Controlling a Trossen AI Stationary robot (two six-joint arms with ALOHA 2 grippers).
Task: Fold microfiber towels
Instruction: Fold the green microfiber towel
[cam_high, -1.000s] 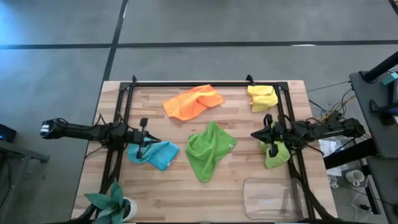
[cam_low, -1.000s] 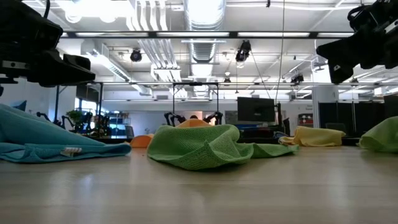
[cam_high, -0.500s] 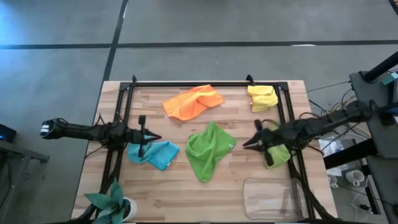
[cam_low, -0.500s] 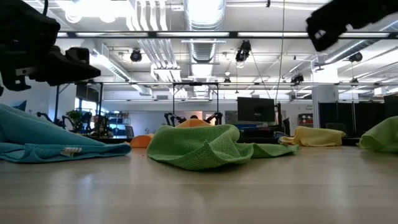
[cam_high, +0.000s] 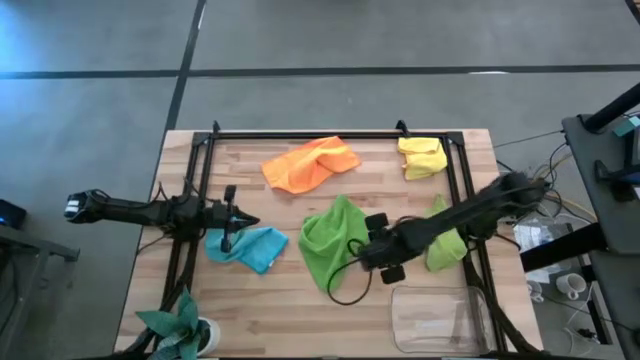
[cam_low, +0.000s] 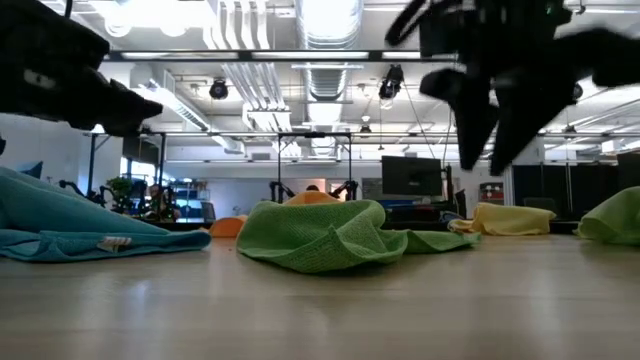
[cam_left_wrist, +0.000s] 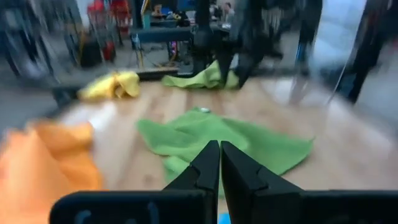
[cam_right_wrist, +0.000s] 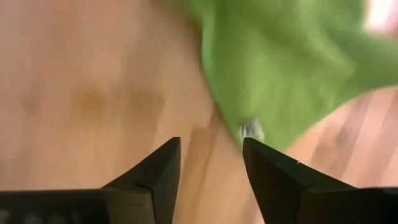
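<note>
High view: the left gripper (cam_high: 236, 222), fingers pressed together and holding nothing, sits over the crumpled soft light blue towel (cam_high: 250, 247). The bright green crumpled towel (cam_high: 335, 240) lies mid-table. The right gripper (cam_high: 372, 250), fingers apart and empty, hangs at its right edge.

arms: we see 2 slim black jointed arms, left arm (cam_high: 130, 210) and right arm (cam_high: 470, 212)
fingers: flat black tapered fingers (cam_right_wrist: 277, 180)
</note>
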